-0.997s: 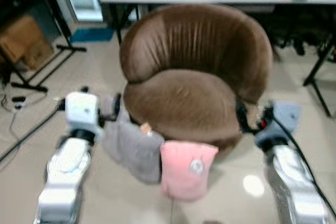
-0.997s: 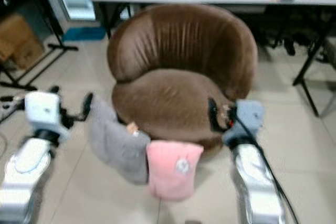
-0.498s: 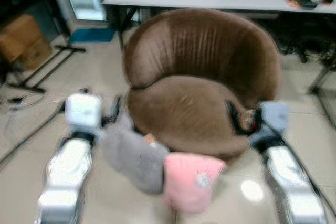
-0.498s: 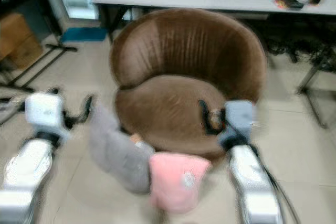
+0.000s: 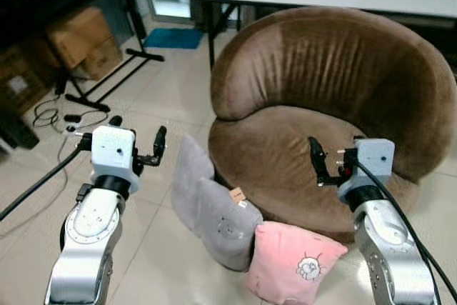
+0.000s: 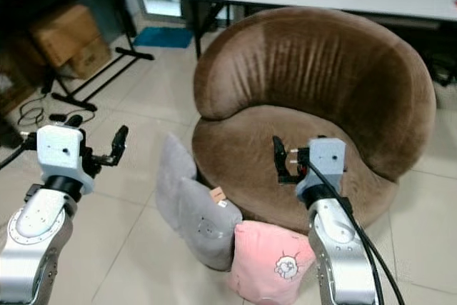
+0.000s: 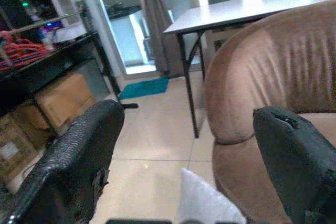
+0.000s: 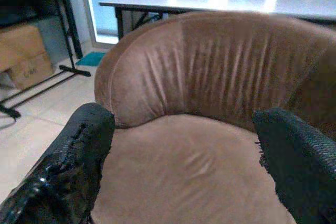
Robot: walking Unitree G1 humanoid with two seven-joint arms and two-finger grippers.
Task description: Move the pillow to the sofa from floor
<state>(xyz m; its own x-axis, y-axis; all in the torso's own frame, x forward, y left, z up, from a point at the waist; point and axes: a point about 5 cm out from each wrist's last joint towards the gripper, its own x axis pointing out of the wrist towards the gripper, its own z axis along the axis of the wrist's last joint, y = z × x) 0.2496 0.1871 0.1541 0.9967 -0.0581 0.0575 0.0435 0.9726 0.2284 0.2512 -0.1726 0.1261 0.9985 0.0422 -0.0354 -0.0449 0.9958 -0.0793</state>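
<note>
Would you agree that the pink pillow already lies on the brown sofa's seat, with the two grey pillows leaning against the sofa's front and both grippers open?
Not quite: the pink pillow is on the floor, leaning against the brown sofa's front beside the grey pillows, as the left eye view shows. The rest stands: the left gripper and right gripper are open.

Nothing readable here, honestly. The pink pillow (image 5: 291, 265) near the front has a little cartoon face drawn on it, no words. The cardboard box (image 5: 80, 38) far left has no print I can make out, too blurry.
</note>
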